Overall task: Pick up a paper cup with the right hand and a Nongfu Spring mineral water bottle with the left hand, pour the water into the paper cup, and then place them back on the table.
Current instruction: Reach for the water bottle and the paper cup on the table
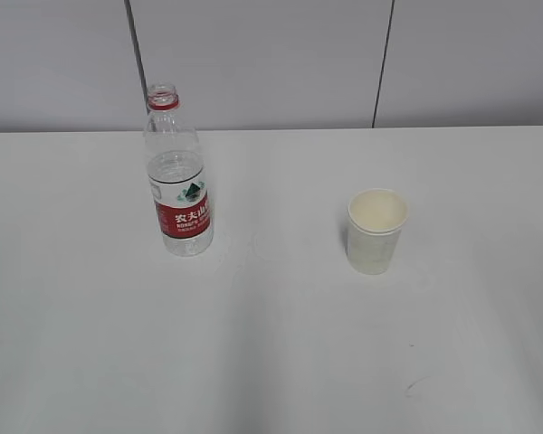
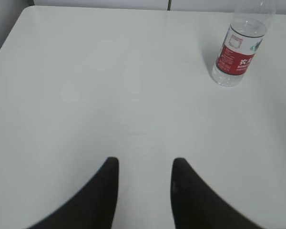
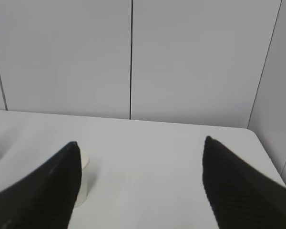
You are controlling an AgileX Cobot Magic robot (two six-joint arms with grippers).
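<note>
The Nongfu Spring mineral water bottle stands upright and uncapped on the white table, left of centre, partly filled with water. It also shows at the upper right of the left wrist view, as the bottle. The off-white paper cup stands upright to the bottle's right. In the right wrist view the cup peeks out behind the left finger. My left gripper is open over bare table, well short of the bottle. My right gripper is wide open, holding nothing. Neither arm appears in the exterior view.
A grey panelled wall runs behind the table's far edge. The table's left edge and back left corner show in the left wrist view. The table's right edge shows in the right wrist view.
</note>
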